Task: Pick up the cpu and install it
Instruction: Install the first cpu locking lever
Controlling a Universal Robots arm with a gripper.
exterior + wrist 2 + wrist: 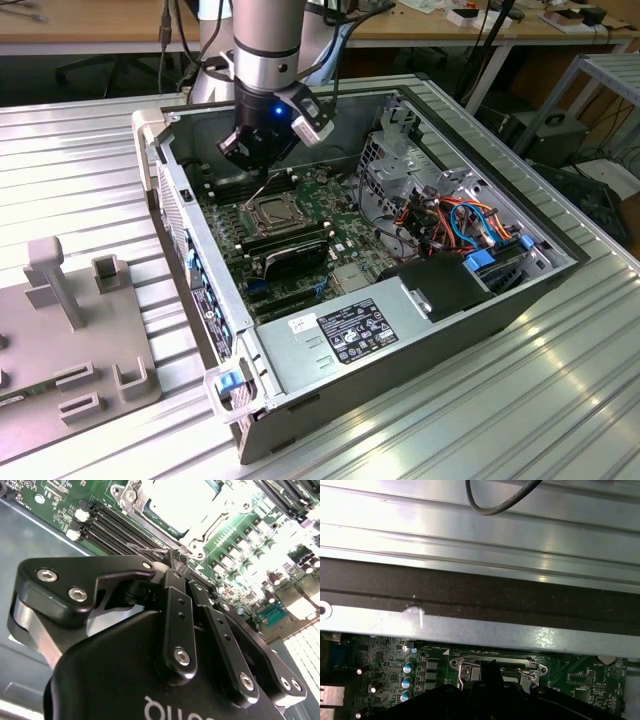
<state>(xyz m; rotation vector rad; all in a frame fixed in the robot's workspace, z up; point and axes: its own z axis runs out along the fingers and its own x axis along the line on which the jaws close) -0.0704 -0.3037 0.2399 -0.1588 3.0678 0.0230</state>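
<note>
In the exterior view an open desktop computer case (400,300) lies on its side on a ribbed aluminium table (520,410), filling the middle of the frame, with the robot arm (262,50) reaching down from the upper centre into its upper left part. The gripper (262,172) hangs just above the motherboard (300,225), close to the CPU socket (272,212), whose metal lever stands raised beside it. In the second wrist view the gripper's two black fingers (176,615) lie pressed together at their tips, so it is closed, and nothing can be made out between them. At the upper centre of that view the CPU (192,502) sits inside the socket frame, its pale metal lid bright under glare. A grey plastic fixture (70,340) rests on the table at the lower left of the exterior view, well apart from the case.
</note>
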